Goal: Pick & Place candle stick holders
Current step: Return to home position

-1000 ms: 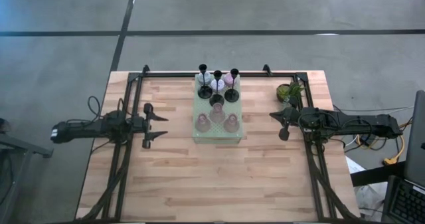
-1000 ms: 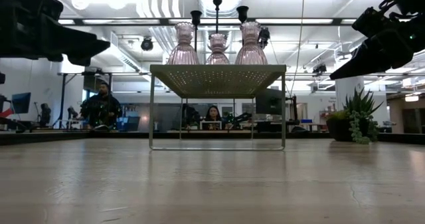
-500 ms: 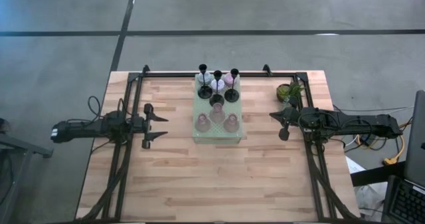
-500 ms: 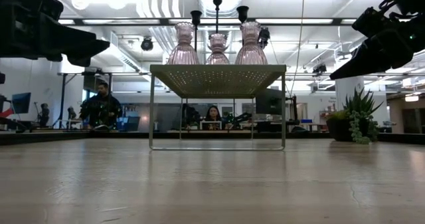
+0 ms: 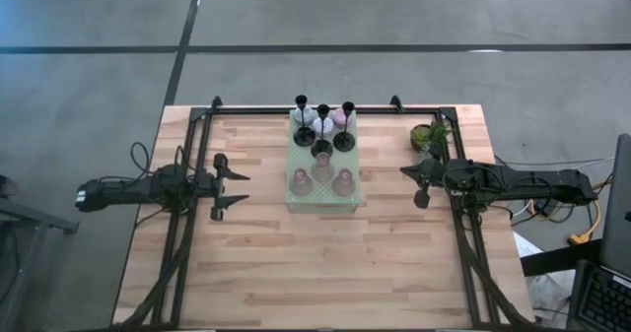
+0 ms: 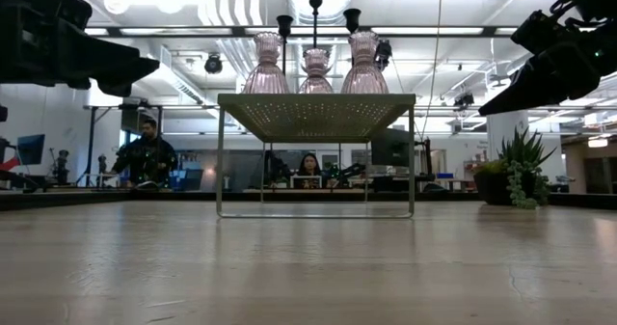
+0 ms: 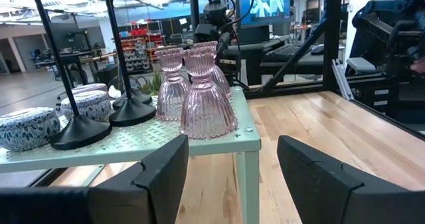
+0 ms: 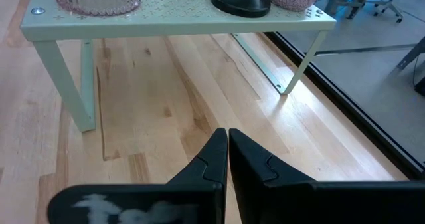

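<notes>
Dark jointed arms (image 5: pixel 138 190), looping black cables (image 5: pixel 135 157)

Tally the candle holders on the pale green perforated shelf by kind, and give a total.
Black thin-stemmed, round-based holders: 3
Squat translucent pink glass holders: 3
Low round pastel holders, lilac and blue: 3
Total: 9

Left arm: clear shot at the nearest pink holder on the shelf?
Probably yes: the left gripper, open, faces the shelf, and that pink holder stands at its near edge with nothing in between.
</notes>
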Robot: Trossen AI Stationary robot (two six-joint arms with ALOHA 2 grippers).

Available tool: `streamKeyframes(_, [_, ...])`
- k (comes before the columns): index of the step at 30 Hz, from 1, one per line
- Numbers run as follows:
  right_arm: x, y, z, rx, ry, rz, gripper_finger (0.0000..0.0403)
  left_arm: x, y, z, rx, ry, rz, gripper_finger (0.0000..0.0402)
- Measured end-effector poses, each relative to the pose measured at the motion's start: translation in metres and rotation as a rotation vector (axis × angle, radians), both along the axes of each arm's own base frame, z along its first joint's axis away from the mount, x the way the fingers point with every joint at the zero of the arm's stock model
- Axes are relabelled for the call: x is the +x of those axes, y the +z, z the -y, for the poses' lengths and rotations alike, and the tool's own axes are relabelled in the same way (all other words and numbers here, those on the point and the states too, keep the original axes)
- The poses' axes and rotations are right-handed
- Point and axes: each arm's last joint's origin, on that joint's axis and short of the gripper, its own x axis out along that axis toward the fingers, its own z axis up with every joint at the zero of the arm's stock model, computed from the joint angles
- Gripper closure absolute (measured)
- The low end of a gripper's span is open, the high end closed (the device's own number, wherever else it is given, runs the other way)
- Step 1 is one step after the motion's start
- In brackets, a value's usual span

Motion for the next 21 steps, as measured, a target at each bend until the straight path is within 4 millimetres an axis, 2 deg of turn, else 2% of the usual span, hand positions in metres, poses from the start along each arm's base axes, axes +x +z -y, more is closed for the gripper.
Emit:
streamKeyframes(7, [0.000,0.002,0.001,-0.021,-0.035,0.022,0.0394,0.000,0.000,0.000,0.000,0.000,0.000,0.0165])
streamKeyframes(12, [0.005,0.027,0.000,0.154,-0.085,0.379,0.0394,0.000,0.000,0.000,0.000,0.000,0.000,0.0165])
streamKeyframes(15, [-0.002,0.042,-0.004,0.088,0.012,0.501,0.0394,0.000,0.000,0.000,0.000,0.000,0.000,0.0165])
streamKeyframes(18, [-0.012,0.049,-0.006,-0.013,0.104,0.545,0.0394,0.000,0.000,0.000,0.000,0.000,0.000,0.0165])
streamKeyframes(21, [-0.021,0.052,-0.010,-0.038,0.225,0.604,0.0394,0.000,0.000,0.000,0.000,0.000,0.000,0.0165])
